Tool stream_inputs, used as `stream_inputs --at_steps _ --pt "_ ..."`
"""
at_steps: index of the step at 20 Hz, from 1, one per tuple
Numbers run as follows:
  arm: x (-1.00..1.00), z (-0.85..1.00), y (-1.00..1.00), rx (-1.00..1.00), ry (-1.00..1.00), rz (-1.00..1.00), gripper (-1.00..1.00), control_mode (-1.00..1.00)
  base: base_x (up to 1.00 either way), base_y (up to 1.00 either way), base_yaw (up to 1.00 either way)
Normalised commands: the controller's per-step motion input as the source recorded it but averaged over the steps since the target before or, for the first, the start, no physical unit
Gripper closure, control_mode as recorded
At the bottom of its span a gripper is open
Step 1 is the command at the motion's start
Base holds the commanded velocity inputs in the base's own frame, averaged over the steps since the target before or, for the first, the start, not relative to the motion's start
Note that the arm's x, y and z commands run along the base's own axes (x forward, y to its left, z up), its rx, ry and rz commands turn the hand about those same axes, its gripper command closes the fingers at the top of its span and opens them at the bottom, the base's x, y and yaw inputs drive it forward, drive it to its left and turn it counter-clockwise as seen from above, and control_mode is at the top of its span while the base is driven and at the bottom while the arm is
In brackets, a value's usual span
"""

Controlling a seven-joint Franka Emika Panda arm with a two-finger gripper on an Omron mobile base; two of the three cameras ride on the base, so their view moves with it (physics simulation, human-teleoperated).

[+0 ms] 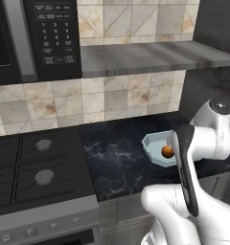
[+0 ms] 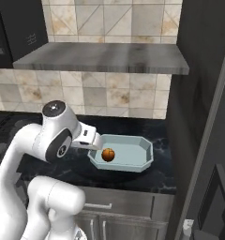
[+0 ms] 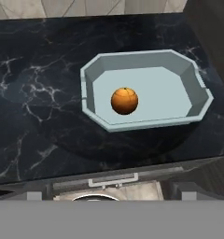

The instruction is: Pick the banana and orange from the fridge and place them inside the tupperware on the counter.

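the gripper (image 2: 93, 139) hangs with its jaws spread wide and nothing between them, drawn back above the near end of the tupperware (image 3: 188, 81). just beyond and below the jaws the orange (image 3: 124, 101) sits loose on the tray floor, nearer the end under the hand than the far end, touching no wall. the tupperware rests on the counter (image 3: 34, 88) close to its front edge. the banana is not in the tray, so by my reading half the job is left and the arm must go back to the fridge (image 2: 203, 70), whose dark side rises to the right of the jaws. the main risk i see is in bringing the banana in: the orange is round and free to roll, so a banana dropped onto it or a finger brushing it could send it against the low sloped wall, perhaps over it. a clipped rim could also slide the light tray on the glossy top toward the edge. farther out, the shelf (image 2: 105, 58) overhangs the counter above the hand and limits a high lift. the stove (image 1: 35, 167) lies well off to the left, and the microwave (image 1: 35, 38) above it; neither blocks the way.
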Motion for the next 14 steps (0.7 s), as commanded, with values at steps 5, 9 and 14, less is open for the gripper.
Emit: stream_inputs --at_steps 5,9,14 --pt "-0.72 0.53 0.36 0.00 0.00 0.00 -1.00 -1.00 0.00 0.00 0.00" --pt "-0.81 0.25 0.31 0.00 -0.03 0.00 -1.00 -1.00 0.00 0.00 0.00" --pt "-0.74 0.14 0.16 0.00 -0.20 -0.06 -1.00 -1.00 0.00 0.00 0.00"
